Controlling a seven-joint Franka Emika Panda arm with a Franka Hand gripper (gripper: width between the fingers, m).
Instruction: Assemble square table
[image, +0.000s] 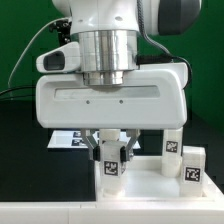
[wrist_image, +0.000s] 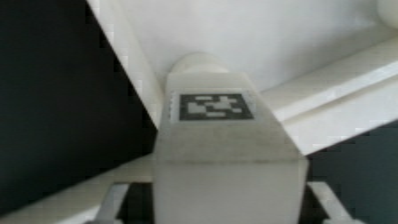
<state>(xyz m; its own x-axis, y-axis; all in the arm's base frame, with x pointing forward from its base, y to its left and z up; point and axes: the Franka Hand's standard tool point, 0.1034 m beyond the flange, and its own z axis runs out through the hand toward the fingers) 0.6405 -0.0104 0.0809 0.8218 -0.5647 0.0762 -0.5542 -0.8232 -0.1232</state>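
The square table's white slab (image: 150, 190) lies flat at the front of the exterior view. Its raised rim also shows in the wrist view (wrist_image: 338, 92). My gripper (image: 111, 155) points straight down over the slab's corner at the exterior view's left. It is shut on an upright white leg (image: 111, 170) with a black-and-white tag. The leg's lower end rests at that corner. In the wrist view the same leg (wrist_image: 217, 130) fills the space between my fingers (wrist_image: 121, 198), with my gripper (wrist_image: 219, 203) around its upper part. Two more tagged legs (image: 173, 146) (image: 192, 166) stand on the slab's right side.
The marker board (image: 65, 140) lies on the black table behind the slab, at the exterior view's left. A green wall stands at the back. My wide white hand body hides most of the middle of the scene.
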